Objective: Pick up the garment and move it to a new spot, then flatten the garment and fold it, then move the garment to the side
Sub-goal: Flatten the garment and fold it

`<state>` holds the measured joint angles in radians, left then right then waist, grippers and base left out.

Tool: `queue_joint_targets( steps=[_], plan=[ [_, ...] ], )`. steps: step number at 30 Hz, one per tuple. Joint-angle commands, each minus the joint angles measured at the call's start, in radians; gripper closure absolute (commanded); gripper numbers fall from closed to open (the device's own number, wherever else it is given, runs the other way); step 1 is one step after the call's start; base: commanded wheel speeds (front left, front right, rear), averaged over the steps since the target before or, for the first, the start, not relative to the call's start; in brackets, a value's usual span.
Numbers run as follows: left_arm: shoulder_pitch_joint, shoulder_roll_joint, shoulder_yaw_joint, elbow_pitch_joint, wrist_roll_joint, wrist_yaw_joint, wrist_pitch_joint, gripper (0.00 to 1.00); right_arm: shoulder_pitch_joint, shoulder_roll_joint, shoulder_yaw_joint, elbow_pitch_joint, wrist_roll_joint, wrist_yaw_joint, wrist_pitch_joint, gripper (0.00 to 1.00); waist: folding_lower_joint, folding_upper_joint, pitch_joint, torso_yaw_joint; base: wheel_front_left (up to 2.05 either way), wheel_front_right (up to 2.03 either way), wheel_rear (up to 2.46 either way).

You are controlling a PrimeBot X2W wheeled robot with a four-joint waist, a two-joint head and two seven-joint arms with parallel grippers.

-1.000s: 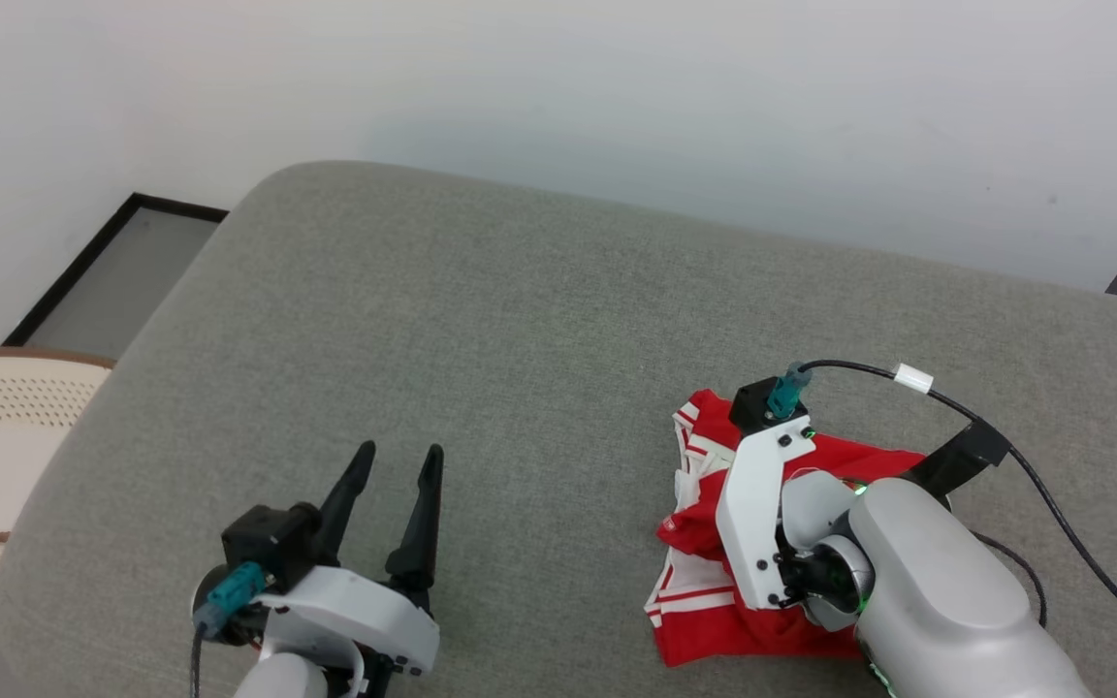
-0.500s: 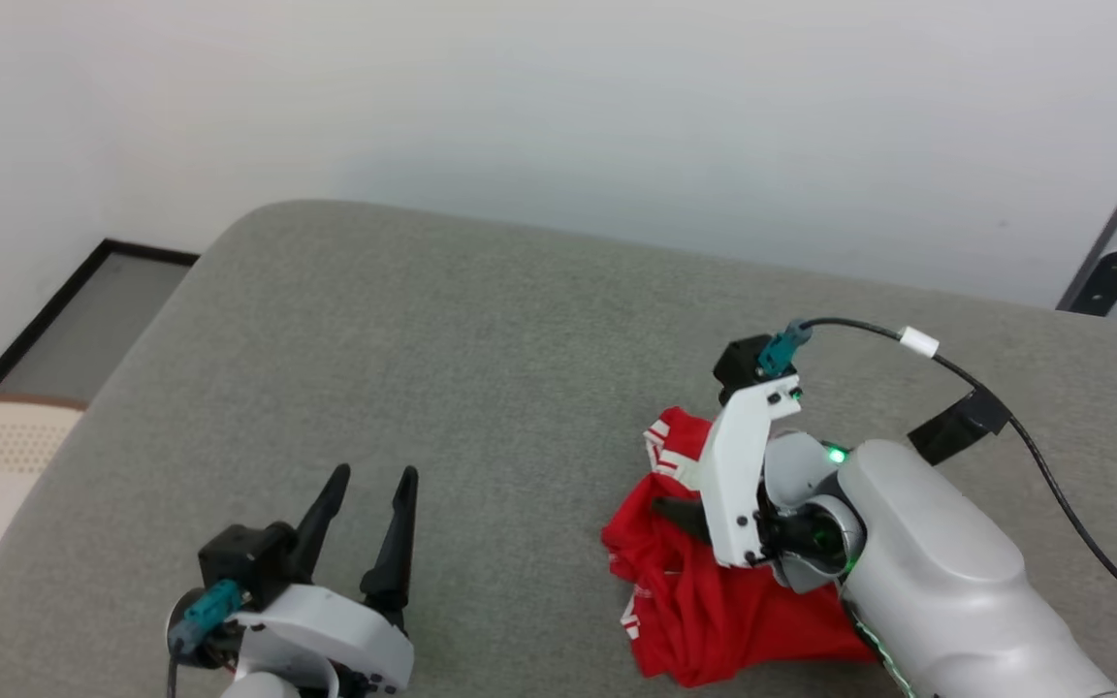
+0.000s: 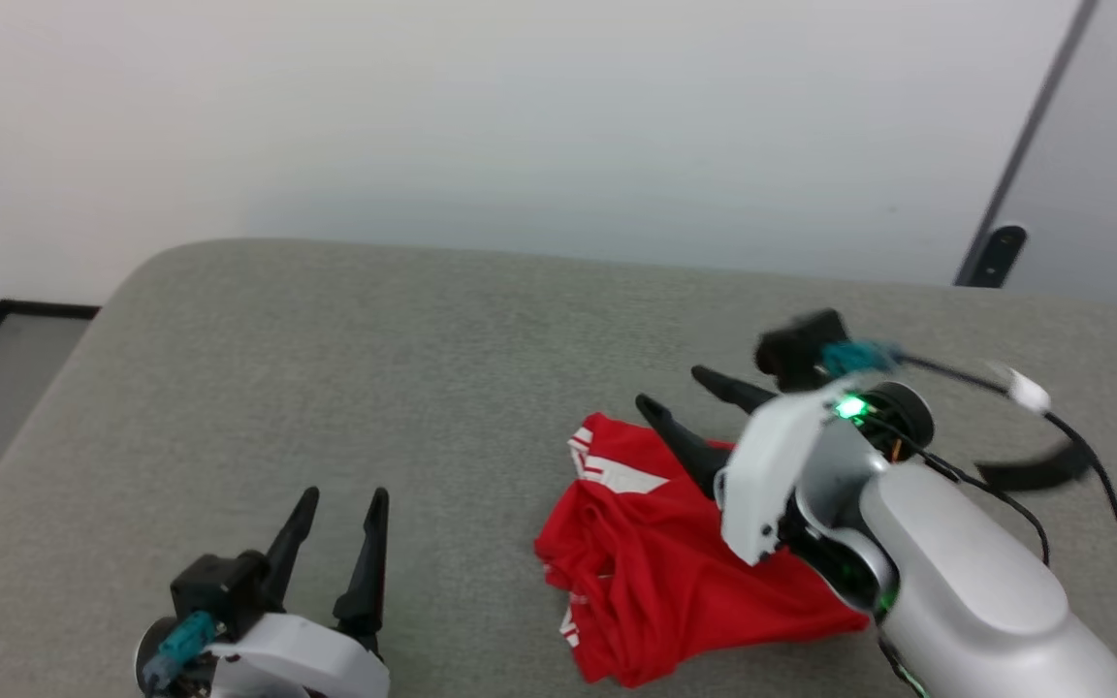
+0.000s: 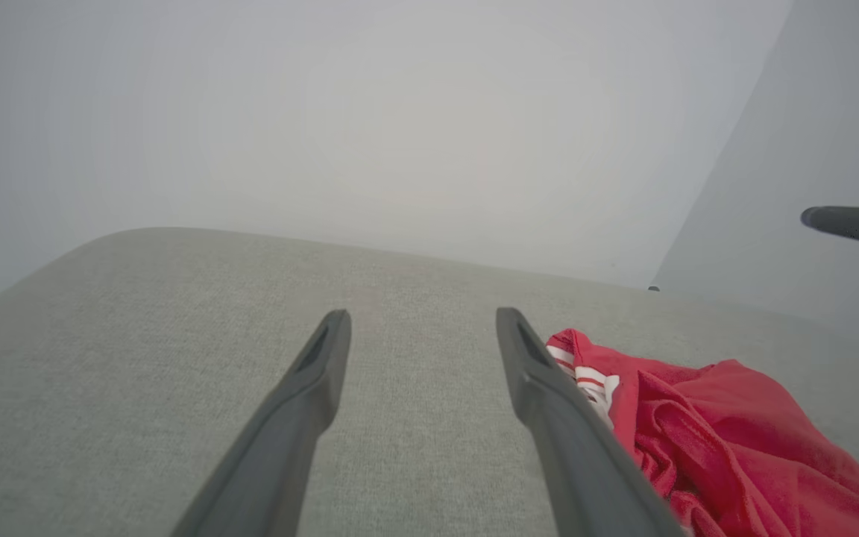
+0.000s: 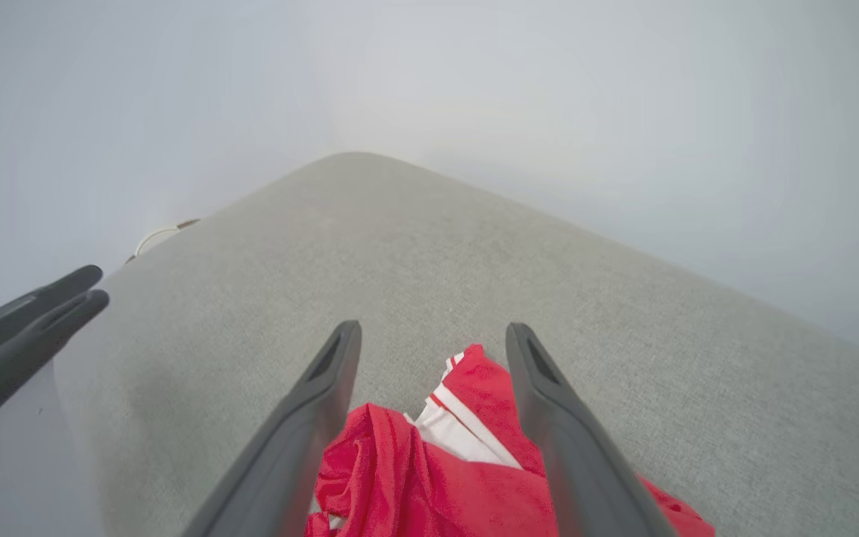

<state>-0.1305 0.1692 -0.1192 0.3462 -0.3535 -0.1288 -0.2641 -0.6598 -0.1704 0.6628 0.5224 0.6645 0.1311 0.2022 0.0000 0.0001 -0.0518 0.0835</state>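
Right gripper (image 3: 670,386) is what I check first: its two dark fingers stand wide apart with nothing between them, pointing away from me and slightly left over the far edge of the shirt (image 3: 675,572). From the head camera the nearer finger overlaps the red cloth, but I cannot tell whether it touches. From the right wrist camera the shirt lies below and between the two fingers, unheld.

I see the shirt as a crumpled red heap on the grey padded worktop (image 3: 374,339), on its right half and toward the near edge. White cloth with red stripes shows at the heap's far left corner, and a bit of striped trim at its near left side. I cannot make out any lettering.

Left gripper (image 3: 344,494) sits at the lower left, fingers also spread and empty, well apart from the shirt. From its wrist camera the shirt lies off to the right of its right finger.

I see a green light (image 3: 849,407) glowing on the right wrist, and a black cable (image 3: 1082,456), blurred, loops off to the right.
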Motion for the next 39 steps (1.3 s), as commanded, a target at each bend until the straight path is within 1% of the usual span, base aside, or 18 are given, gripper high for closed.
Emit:
queue_joint_targets(
  steps=[1,4,7,8,11,15,20,22,24,27,32,39],
  plan=[
    [0.017,0.000,0.004,-0.008,0.012,0.002,0.000,0.00,0.030,-0.013,0.005,-0.026,-0.014,-0.001,-0.068,0.00,0.0000,-0.0001,0.003,-0.034,0.00,0.00,0.00],
    [0.032,-0.006,0.017,-0.025,0.028,0.004,0.000,0.00,0.088,-0.071,0.002,-0.060,-0.056,-0.001,-0.222,0.00,0.0000,-0.0001,0.006,-0.057,0.00,0.00,0.00],
    [0.049,-0.009,0.034,-0.040,0.036,0.005,0.000,0.00,0.145,-0.102,-0.026,-0.076,-0.101,-0.001,-0.366,0.00,0.0000,-0.0001,0.008,-0.077,0.00,0.00,0.00],
    [0.049,-0.009,0.034,-0.040,0.036,0.005,0.000,0.00,0.145,-0.102,-0.026,-0.076,-0.101,-0.001,-0.366,0.00,0.0000,-0.0001,0.008,-0.077,0.00,0.00,0.00],
    [0.062,-0.009,0.048,-0.059,0.050,0.004,0.000,0.00,0.210,-0.128,-0.065,-0.082,-0.142,-0.001,-0.444,0.00,0.0000,-0.0001,0.011,-0.092,0.00,0.00,0.00],
    [0.083,-0.013,0.067,-0.086,0.069,0.003,0.000,0.00,0.298,-0.139,-0.174,-0.117,-0.188,-0.001,-0.467,0.00,0.0000,-0.0001,0.015,-0.109,0.00,0.00,0.00],
    [0.114,-0.027,0.101,-0.130,0.092,0.002,0.000,0.00,0.447,-0.120,-0.349,-0.207,-0.292,-0.001,-0.468,0.00,0.0000,-0.0001,0.021,-0.121,0.00,0.00,0.00],
    [0.125,-0.036,0.120,-0.140,0.091,0.002,0.000,0.00,0.491,-0.098,-0.421,-0.234,-0.317,-0.001,-0.468,0.00,0.0000,-0.0001,0.022,-0.123,0.00,0.00,0.00],
    [0.137,-0.043,0.140,-0.151,0.090,0.001,0.000,0.00,0.537,-0.088,-0.465,-0.254,-0.344,-0.001,-0.468,0.00,0.0000,-0.0001,0.023,-0.126,0.00,0.00,0.00],
    [0.150,-0.048,0.152,-0.159,0.111,0.000,0.000,0.00,0.582,-0.065,-0.537,-0.273,-0.350,-0.001,-0.468,0.00,0.0000,-0.0001,0.023,-0.127,0.00,0.00,0.00],
    [0.159,-0.048,0.170,-0.166,0.140,-0.001,0.000,0.00,0.616,-0.051,-0.588,-0.294,-0.380,-0.001,-0.468,0.00,0.0000,-0.0001,0.024,-0.126,0.00,0.00,0.00],
    [0.164,-0.048,0.162,-0.191,0.185,-0.002,0.000,0.00,0.623,-0.028,-0.636,-0.303,-0.413,-0.001,-0.468,0.00,0.0000,-0.0001,0.026,-0.121,0.00,0.00,0.00]
  ],
)
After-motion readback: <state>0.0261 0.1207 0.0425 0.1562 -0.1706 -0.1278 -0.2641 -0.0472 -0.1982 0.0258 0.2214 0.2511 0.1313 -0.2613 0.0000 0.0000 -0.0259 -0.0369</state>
